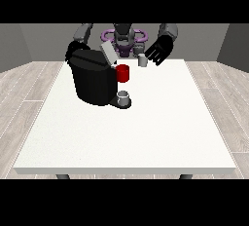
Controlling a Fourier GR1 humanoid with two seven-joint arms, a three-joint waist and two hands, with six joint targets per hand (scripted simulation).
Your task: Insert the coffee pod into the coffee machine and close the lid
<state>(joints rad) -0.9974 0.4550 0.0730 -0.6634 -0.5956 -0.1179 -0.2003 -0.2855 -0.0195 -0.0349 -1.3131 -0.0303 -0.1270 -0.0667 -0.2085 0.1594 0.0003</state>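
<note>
A black coffee machine [92, 81] stands on the left half of the white table [146, 132], its grey lid [108, 53] tilted up and open. A red part [123, 73] shows at the machine's front, above a small grey cup [124, 97] on its base. A small grey coffee pod [142, 60] sits near the table's far edge. The hand at the view's right [158, 50] hovers just right of the pod with its fingers spread, holding nothing. The hand at the view's left [72, 49] is mostly hidden behind the machine.
The robot's torso [124, 37] is behind the table's far edge. Wooden floor surrounds the table, with grey walls behind.
</note>
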